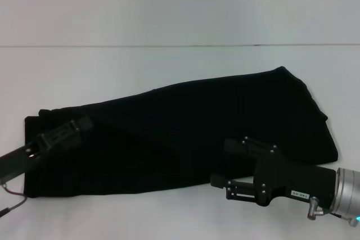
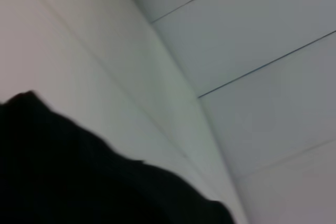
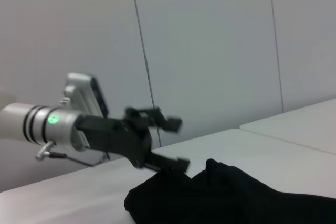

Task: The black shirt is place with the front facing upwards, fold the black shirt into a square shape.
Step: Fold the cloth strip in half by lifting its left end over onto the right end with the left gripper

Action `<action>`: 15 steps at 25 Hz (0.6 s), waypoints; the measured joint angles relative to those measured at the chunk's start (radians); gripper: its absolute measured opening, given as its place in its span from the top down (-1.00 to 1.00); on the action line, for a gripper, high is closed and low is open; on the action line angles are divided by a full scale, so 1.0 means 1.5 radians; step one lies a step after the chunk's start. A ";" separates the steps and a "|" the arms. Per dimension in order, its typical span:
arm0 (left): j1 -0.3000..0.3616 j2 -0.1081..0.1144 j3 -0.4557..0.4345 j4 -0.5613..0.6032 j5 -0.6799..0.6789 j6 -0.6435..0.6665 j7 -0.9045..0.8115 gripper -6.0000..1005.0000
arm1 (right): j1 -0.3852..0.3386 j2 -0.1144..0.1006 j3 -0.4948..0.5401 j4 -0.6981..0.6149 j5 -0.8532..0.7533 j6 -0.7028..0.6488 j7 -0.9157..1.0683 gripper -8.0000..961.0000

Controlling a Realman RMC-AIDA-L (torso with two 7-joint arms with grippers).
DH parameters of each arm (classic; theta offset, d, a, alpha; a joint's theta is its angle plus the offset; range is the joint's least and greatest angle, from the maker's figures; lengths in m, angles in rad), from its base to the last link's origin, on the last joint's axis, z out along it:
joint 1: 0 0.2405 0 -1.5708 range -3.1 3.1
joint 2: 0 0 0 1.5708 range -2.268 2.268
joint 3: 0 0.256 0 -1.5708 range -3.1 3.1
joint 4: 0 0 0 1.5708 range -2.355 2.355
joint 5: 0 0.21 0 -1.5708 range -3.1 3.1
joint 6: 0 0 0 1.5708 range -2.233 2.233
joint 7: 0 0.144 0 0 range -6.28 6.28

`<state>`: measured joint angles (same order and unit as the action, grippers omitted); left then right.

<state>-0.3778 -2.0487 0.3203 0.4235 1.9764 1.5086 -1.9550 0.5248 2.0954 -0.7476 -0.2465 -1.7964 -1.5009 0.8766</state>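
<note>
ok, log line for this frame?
shirt: folded lengthwise, on table | left gripper: open, at shirt's left end | right gripper: open, near edge

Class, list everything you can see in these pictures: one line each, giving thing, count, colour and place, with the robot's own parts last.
black shirt: one, black, folded lengthwise, lying across the table.
table: one, white, under the shirt.
wall: pale grey panels, behind the table.
left gripper: one, black, open, at the shirt's left end.
right gripper: one, black with a silver wrist, open, at the shirt's near edge on the right.
</note>
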 joint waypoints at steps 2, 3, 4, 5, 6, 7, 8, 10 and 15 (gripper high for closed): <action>-0.008 -0.004 0.015 0.000 0.009 -0.044 -0.022 -0.80 | -0.002 0.000 -0.001 0.001 0.000 0.000 0.000 -0.84; -0.009 -0.004 0.019 0.000 0.013 -0.062 -0.032 -0.80 | -0.004 0.000 -0.001 0.001 0.000 0.001 0.000 -0.84; -0.008 -0.005 0.022 -0.001 0.017 -0.084 -0.045 -0.80 | -0.005 0.000 -0.001 0.001 0.000 0.001 0.000 -0.84; -0.007 -0.005 0.024 -0.001 0.020 -0.097 -0.052 -0.80 | -0.006 0.000 -0.001 0.001 0.000 0.001 -0.001 -0.84; -0.004 -0.005 0.024 -0.001 0.022 -0.111 -0.059 -0.80 | -0.007 0.000 -0.001 0.001 0.000 0.001 -0.001 -0.84; 0.002 -0.005 0.021 -0.001 0.022 -0.122 -0.062 -0.80 | -0.007 0.000 -0.001 0.001 0.000 0.001 -0.001 -0.84; 0.006 -0.004 0.018 0.000 0.021 -0.130 -0.064 -0.80 | -0.007 0.000 -0.001 0.001 0.000 0.001 -0.001 -0.84; 0.014 -0.003 0.010 0.003 0.016 -0.135 -0.064 -0.80 | -0.008 0.000 0.000 0.001 0.000 0.002 -0.001 -0.84; 0.027 0.013 -0.002 0.013 0.014 -0.105 -0.079 -0.79 | -0.007 0.000 0.000 0.001 -0.001 0.002 -0.004 -0.84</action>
<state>-0.3379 -2.0291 0.3174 0.4436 1.9980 1.3514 -2.0731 0.5137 2.0954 -0.7482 -0.2457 -1.7971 -1.4985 0.8701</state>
